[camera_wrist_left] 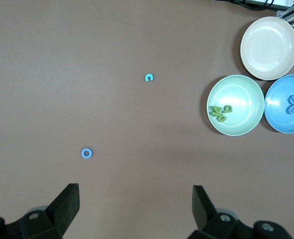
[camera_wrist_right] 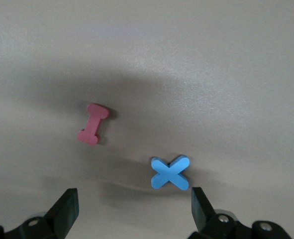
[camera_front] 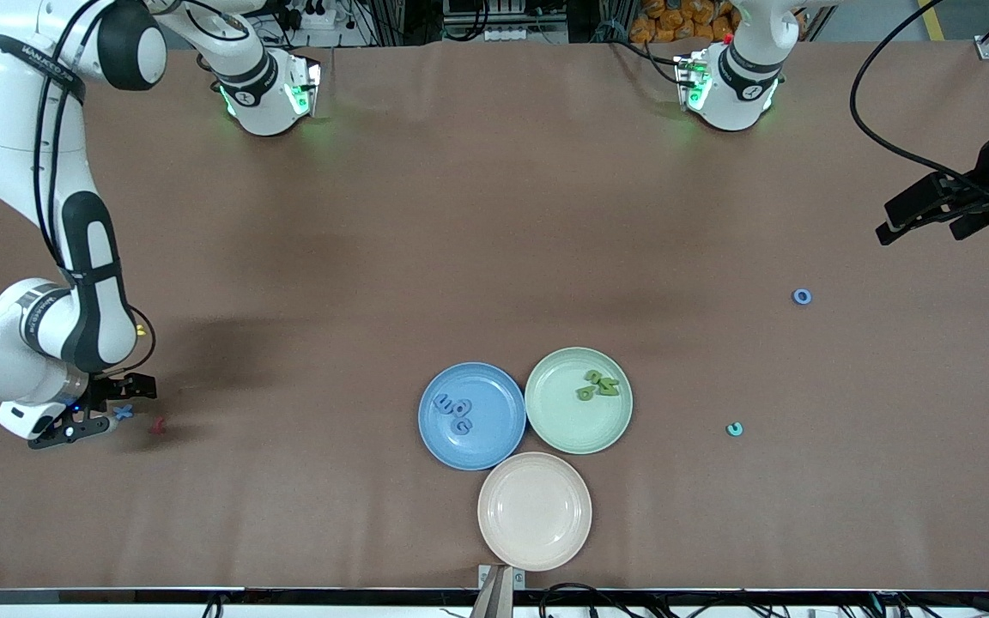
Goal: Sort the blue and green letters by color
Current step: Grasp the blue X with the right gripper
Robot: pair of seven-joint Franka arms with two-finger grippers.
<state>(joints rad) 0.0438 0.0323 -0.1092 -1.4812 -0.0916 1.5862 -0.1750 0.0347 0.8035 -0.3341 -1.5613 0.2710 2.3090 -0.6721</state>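
Right claw (camera_front: 104, 414) hangs wide open and empty over the blue X (camera_wrist_right: 170, 173) beside a red letter (camera_wrist_right: 93, 123); we judge it must descend squarely. Left claw (camera_front: 924, 210) waits open, empty, above the counter (camera_front: 494, 215).

My left gripper (camera_front: 924, 210) is cut by the front view's edge – only the dark fingers and part of the wrist show. In both wrist views my fingers (camera_wrist_right: 67, 209) are clipped at the frame edge. In the front view my right gripper (camera_front: 104, 410) partly covers the blue X (camera_front: 124, 412); its shape reads best in the right wrist view. Letters on the blue plate (camera_front: 494, 451) and green plate (camera_front: 559, 429) lie close together – too small to read. A small yellow bit (camera_front: 141, 330) sits mostly hidden by my right arm.
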